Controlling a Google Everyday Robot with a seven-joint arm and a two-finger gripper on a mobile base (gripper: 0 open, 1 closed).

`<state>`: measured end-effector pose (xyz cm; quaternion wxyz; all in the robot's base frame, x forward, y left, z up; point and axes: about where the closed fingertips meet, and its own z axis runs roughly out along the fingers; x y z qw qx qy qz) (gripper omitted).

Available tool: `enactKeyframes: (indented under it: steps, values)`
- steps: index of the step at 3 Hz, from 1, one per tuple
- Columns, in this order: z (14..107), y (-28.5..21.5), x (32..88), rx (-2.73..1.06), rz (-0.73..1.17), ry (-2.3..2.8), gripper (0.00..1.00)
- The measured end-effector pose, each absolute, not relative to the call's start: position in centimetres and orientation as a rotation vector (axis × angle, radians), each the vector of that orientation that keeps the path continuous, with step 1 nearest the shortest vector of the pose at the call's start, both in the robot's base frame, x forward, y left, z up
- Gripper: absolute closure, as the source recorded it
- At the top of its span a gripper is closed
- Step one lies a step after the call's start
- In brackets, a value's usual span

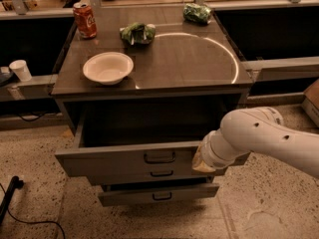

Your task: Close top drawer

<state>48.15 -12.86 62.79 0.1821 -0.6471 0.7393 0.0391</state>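
The top drawer is a wide grey metal drawer pulled well out of the cabinet, its dark inside showing. Its flat front has a small black bail handle at centre. My white arm reaches in from the right. My gripper sits at the right end of the drawer front, against or just in front of it. The arm's wrist leaves the fingertips in sight.
Two narrower grey drawers below stick out a little. On the cabinet top stand a white bowl, a red can and two green bags. A white cup sits on the left ledge. A black cable lies on the floor at left.
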Motion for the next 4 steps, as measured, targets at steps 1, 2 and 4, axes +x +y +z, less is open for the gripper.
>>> enactKeyframes:
  steps: [1, 2, 4]
  values:
    - [62.0, -12.6, 48.5, -1.854, 0.1, 2.049, 0.15]
    - [61.3, -12.4, 48.8, -1.866, 0.122, 2.045, 0.0]
    - [61.0, -13.1, 49.2, -1.859, 0.125, 2.072, 0.27]
